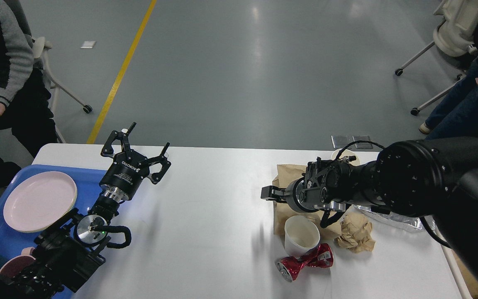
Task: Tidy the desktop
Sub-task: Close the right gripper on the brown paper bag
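- Desktop (206,216): large white top with rounded corners, spread across the lower half of the head view, bare through the middle.
- Left gripper (147,146): raised over the left part of the desktop, just right of the blue tray, two black fingers splayed wide apart, nothing between them.
- Right gripper (269,193): reaching in from the right, low over the litter; seen side-on and dark, only one finger-like tip clear, so cannot tell whether open or closed.
- Blue tray (89,176): at the left edge of the desktop, carrying a pale pink plate (40,200); edges of other pink dishes (13,265) partly hidden behind the left arm.
- Brown paper bag (282,207): flat on the right side of the desktop, partly covered by the right arm.
- White paper cup (301,235): upright at the bag's near edge, mouth facing up.
- Crushed red can (305,262): lying just in front of the cup.
- Crumpled brown paper ball (356,237): right of the cup, near the can.
- Clear plastic wrapper (392,219): under the right arm, mostly hidden.
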